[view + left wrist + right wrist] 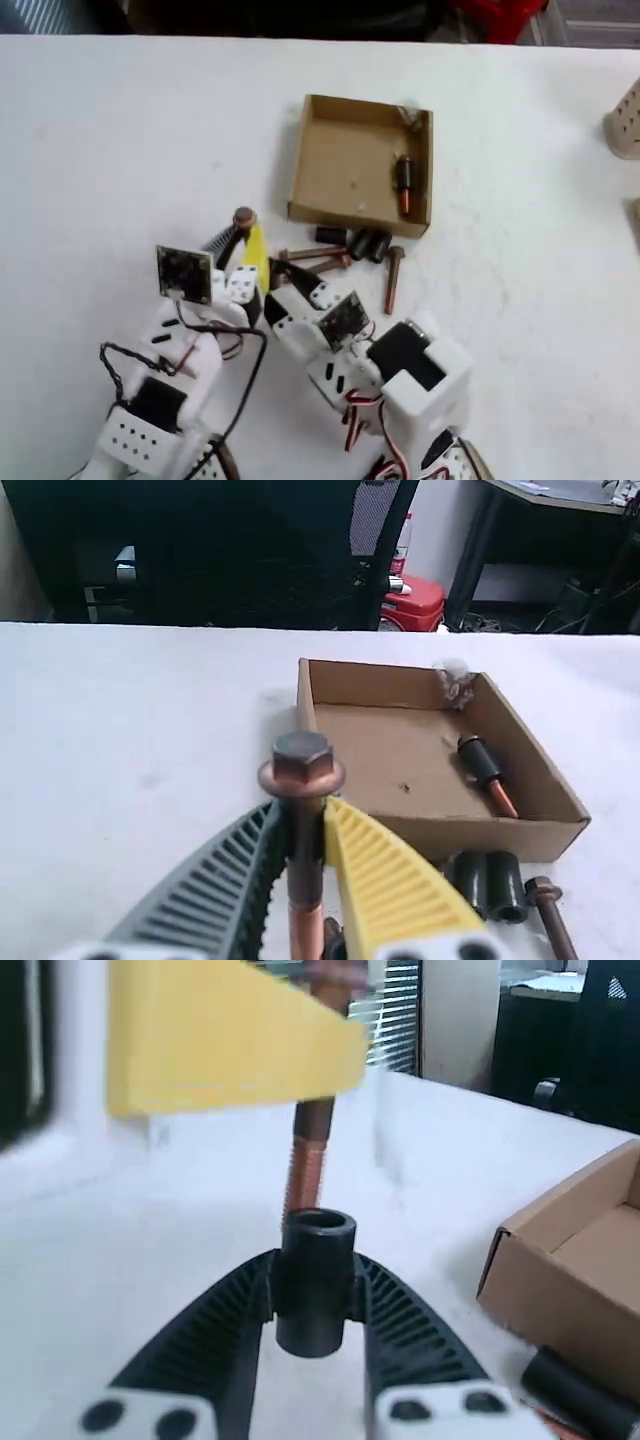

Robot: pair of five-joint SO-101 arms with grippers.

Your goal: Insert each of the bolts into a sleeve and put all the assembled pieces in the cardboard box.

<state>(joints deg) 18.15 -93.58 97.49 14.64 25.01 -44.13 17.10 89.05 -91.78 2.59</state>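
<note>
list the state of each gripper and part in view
left gripper: shut on bolt, head up
bolt: upright, tip at sleeve mouth, not seated
right gripper: shut on sleeve
sleeve: upright, mouth up
cardboard box: open, one assembled piece lying inside
loose bolts: lying on table, bare
loose sleeves: lying beside box

The cardboard box (345, 213) sits on the table (120, 130) beyond both arms, with one assembled piece (405, 180) in it by its right wall. Loose sleeves (368, 243) and bolts (393, 278) lie just before it. Left of them, the left tool (305, 825) holds a bolt (300, 770) close to the sleeve (317, 1250) in the right tool (316, 1265).
</note>
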